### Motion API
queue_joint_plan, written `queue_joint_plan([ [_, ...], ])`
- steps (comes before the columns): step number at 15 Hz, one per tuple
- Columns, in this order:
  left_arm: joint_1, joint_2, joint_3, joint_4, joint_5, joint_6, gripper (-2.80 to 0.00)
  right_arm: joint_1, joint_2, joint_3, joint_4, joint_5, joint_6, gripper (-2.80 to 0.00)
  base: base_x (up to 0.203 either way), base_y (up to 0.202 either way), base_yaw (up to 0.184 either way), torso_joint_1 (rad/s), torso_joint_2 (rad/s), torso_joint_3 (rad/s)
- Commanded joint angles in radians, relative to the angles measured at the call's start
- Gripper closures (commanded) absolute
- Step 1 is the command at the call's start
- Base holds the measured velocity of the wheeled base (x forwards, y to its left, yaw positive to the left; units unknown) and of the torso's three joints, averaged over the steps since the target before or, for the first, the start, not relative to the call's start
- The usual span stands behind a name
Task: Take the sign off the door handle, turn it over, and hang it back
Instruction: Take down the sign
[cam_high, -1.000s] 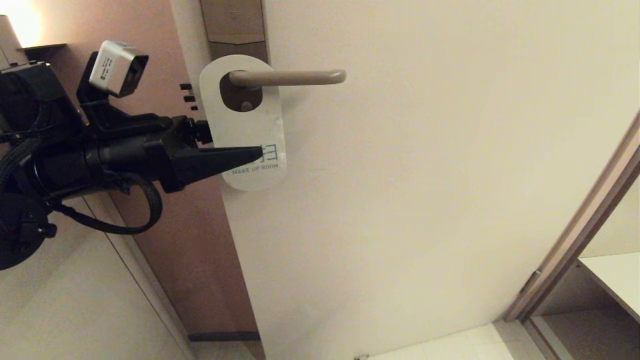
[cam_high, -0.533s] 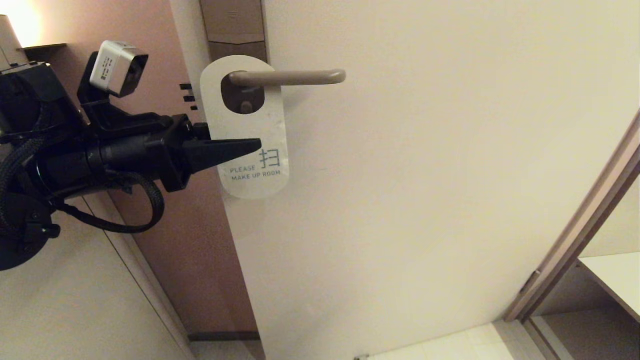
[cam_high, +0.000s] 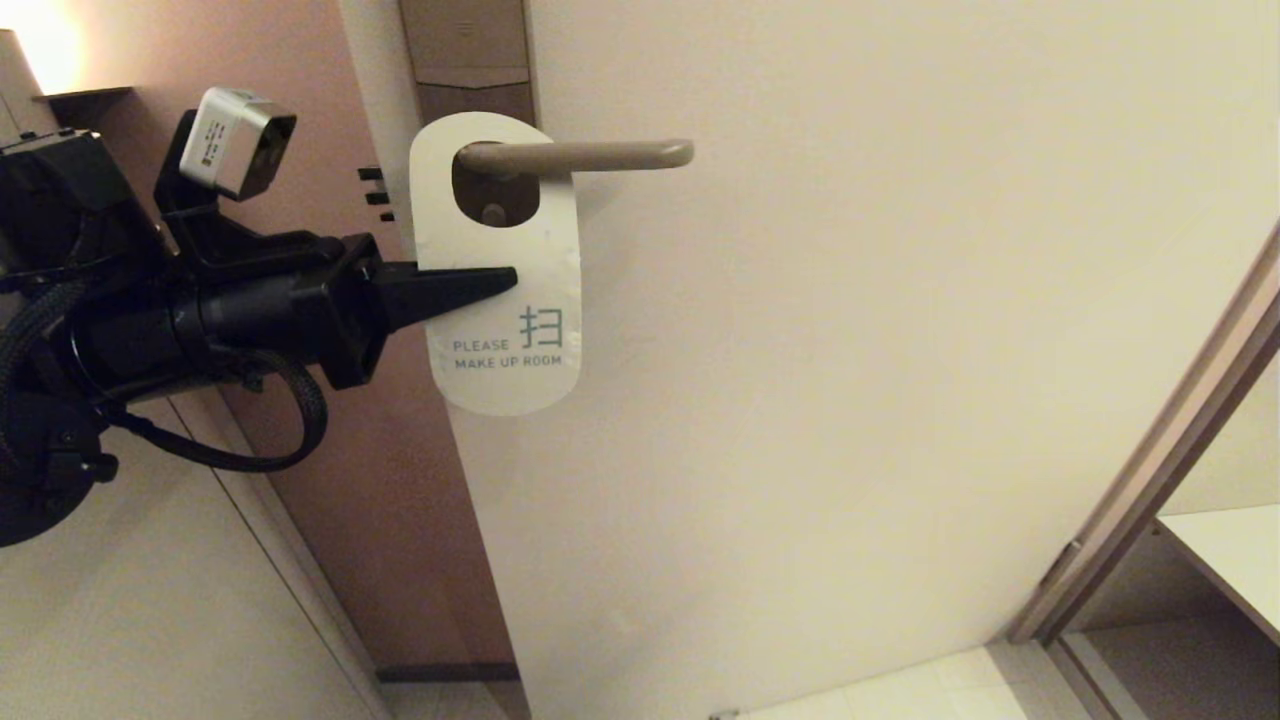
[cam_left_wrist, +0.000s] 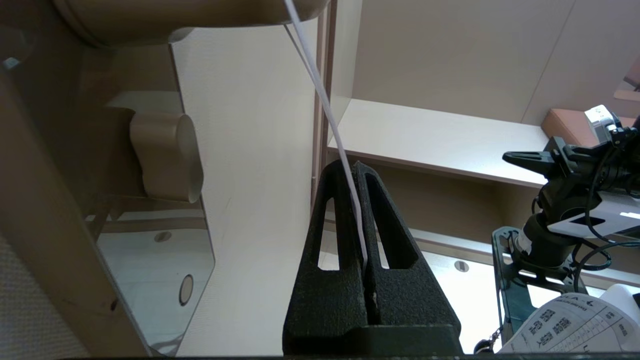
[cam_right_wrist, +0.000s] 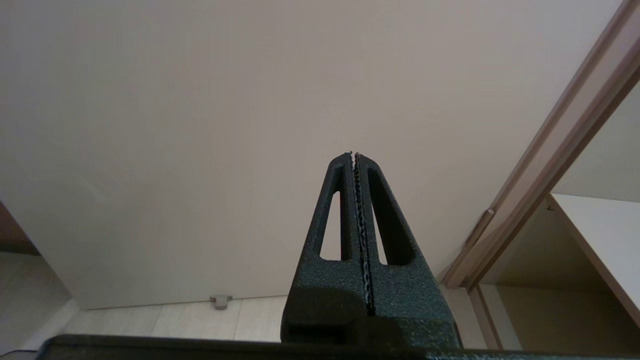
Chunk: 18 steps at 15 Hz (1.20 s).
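Observation:
The sign (cam_high: 500, 330) hangs by its oval hole on the door handle (cam_high: 585, 154), white "PLEASE MAKE UP ROOM" side facing me. My left gripper (cam_high: 505, 282) reaches in from the left and is shut on the sign's middle, just above the text. In the left wrist view the sign (cam_left_wrist: 327, 107) shows edge-on as a thin white strip running from the handle (cam_left_wrist: 200, 15) down between the closed fingers (cam_left_wrist: 380, 240). My right gripper (cam_right_wrist: 353, 156) is shut and empty, out of the head view, pointing at the door's plain lower face.
The cream door (cam_high: 850, 350) fills the middle. Small dark latch bolts (cam_high: 373, 195) sit on its left edge beside the brown lock plate (cam_high: 468, 50). A door frame (cam_high: 1150, 470) and a white shelf (cam_high: 1230, 560) lie at the right.
The sign has swung from tilted to nearly upright and slid slightly right on the handle. My left gripper's fingertips rose from over the text to above it, still clamped on the sign.

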Motion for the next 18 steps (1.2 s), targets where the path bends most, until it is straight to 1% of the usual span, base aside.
queue_joint_plan([
  [1, 0.000, -0.009, 0.002, -0.005, -0.005, -0.001, 0.00, 0.000, 0.001, 0.000, 0.000, 0.000, -0.001, 0.00, 0.000, 0.000, 0.000, 0.000, 0.00, 0.000],
  [4, 0.001, -0.028, 0.019, -0.004, 0.004, -0.001, 0.00, 0.000, 0.001, 0.000, 0.000, 0.000, -0.001, 0.00, 0.000, 0.000, 0.000, 0.000, 0.00, 0.000],
  [8, 0.000, -0.051, 0.044, -0.003, 0.068, 0.001, 0.00, 0.000, 0.001, 0.000, 0.000, 0.000, -0.001, 0.00, 0.000, 0.000, 0.000, 0.000, 0.00, 0.000],
  [11, 0.001, -0.056, 0.047, 0.002, 0.126, 0.020, 0.00, 0.000, 0.001, 0.000, 0.000, 0.000, -0.001, 0.00, 0.000, 0.000, 0.000, 0.000, 0.00, 0.000],
  [15, -0.012, -0.081, 0.063, 0.008, 0.141, 0.020, 0.00, 0.000, 0.001, 0.000, 0.001, 0.000, -0.002, 0.00, 0.000, 0.000, 0.000, 0.000, 0.00, 0.000],
  [17, -0.046, -0.091, 0.072, 0.012, 0.206, 0.020, 0.00, 0.000, 0.001, 0.000, 0.000, 0.000, -0.002, 0.00, 0.000, 0.000, 0.000, 0.000, 0.00, 0.000],
  [18, -0.068, -0.097, 0.073, 0.025, 0.252, 0.021, 0.00, 0.000, 0.001, 0.000, 0.000, 0.000, -0.001, 0.00, 0.000, 0.000, 0.000, 0.000, 0.00, 0.000],
])
